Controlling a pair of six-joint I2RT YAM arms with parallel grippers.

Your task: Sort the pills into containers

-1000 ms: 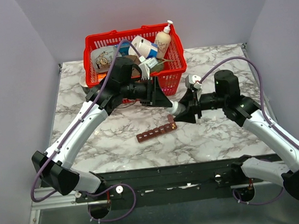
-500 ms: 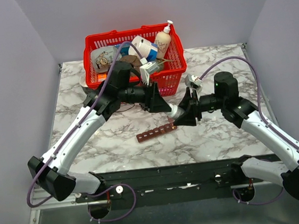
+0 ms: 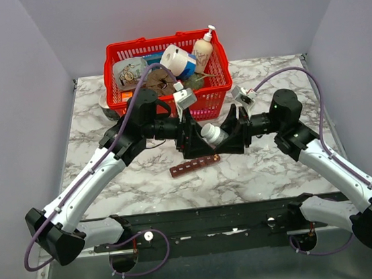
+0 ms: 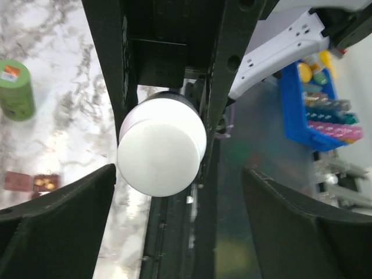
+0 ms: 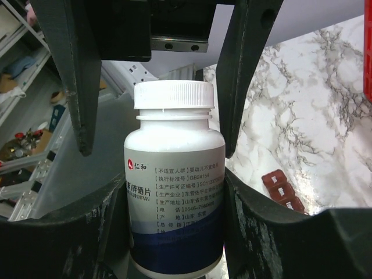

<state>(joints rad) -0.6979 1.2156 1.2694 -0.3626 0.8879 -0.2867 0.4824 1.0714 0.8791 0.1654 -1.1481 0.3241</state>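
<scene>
White pill bottle (image 5: 174, 174) is clamped in the right end effector (image 3: 229, 137); the left end effector (image 3: 191, 133) just popped open off its cap (image 4: 161, 152), still on. Containers (image 3: 194, 164) wait mid-bench, so uncapping needs another go.

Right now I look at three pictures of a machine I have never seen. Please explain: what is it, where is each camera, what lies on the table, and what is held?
These are two robot arms fixed at the near edge of a marble table. One picture comes from a camera above and behind them; the other two come from a camera on each wrist.

On the table lie a dark-red pill organizer and, at the back, a red basket full of assorted items.

The right gripper holds a white pill bottle by its body, its cap pointing at the left arm. The left gripper is open, its fingers on either side of the cap without touching it. The cap is on the bottle.
</scene>
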